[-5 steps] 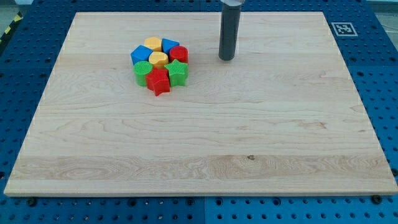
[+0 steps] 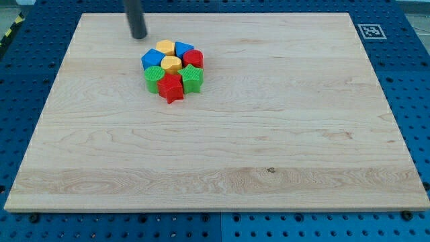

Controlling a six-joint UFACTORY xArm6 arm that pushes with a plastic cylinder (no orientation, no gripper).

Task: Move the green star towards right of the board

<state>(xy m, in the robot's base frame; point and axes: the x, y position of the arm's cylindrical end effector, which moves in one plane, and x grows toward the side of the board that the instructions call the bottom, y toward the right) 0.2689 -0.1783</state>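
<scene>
The green star (image 2: 192, 78) sits on the right side of a tight cluster of blocks at the upper left of the wooden board (image 2: 222, 154). It touches a red star (image 2: 172, 88) on its left and a red block (image 2: 193, 58) above it. My tip (image 2: 139, 36) rests on the board above and to the left of the cluster, a short gap from the blue block (image 2: 152, 59). It touches no block.
The cluster also holds a green block (image 2: 154, 77), a yellow block (image 2: 171, 64), a second yellow block (image 2: 165, 48) and a second blue block (image 2: 183, 49). A fiducial marker (image 2: 370, 31) sits at the board's upper right corner.
My tip has moved from the right of the cluster to its upper left. The blocks have not moved.
</scene>
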